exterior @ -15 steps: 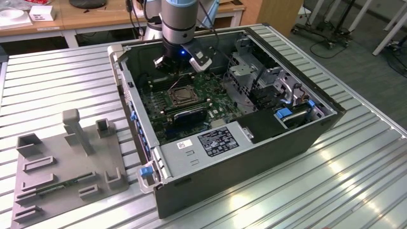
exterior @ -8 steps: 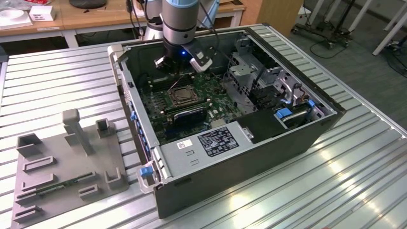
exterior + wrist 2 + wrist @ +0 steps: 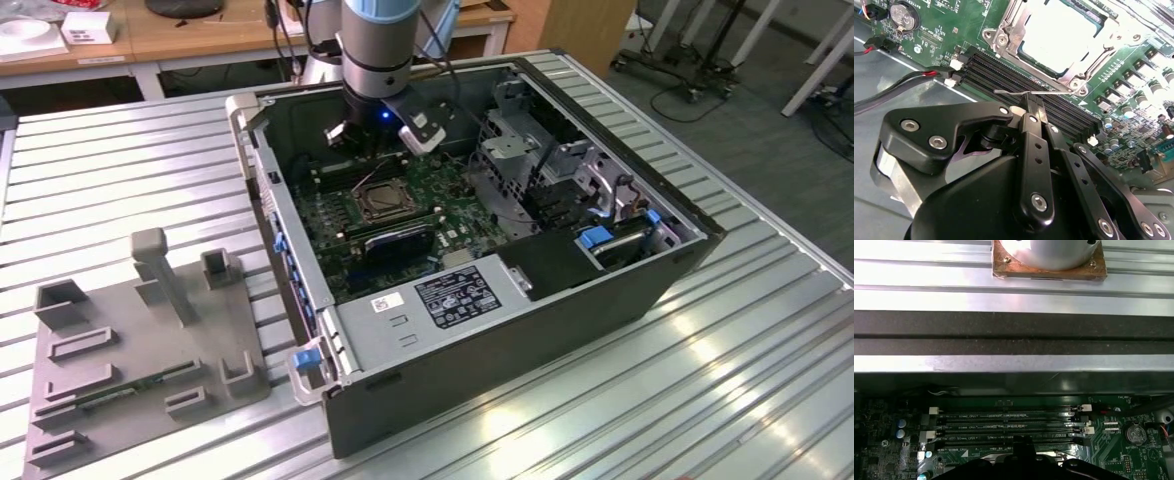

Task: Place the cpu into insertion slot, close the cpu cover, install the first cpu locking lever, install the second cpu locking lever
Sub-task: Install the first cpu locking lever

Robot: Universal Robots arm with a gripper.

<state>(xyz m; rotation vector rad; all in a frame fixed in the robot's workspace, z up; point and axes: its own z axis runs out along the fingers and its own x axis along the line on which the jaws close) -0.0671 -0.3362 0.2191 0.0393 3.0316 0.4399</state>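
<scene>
The tool [image 3: 1032, 101] is clenched, its tip touching the thin lever [image 3: 1060, 93]. Just beyond lies the cover [image 3: 1051, 74], closed over the cpu [image 3: 1064, 30].

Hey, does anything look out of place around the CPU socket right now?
One thing: a thin locking lever sticks out over the black memory slots beside the cpu cover, not latched down. The gripper, fingers shut, is right at it. Nothing looks damaged or spilled.

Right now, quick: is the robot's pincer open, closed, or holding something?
Pincer: closed, its tips apparently pinched on the thin metal locking lever beside the cpu cover.
</scene>
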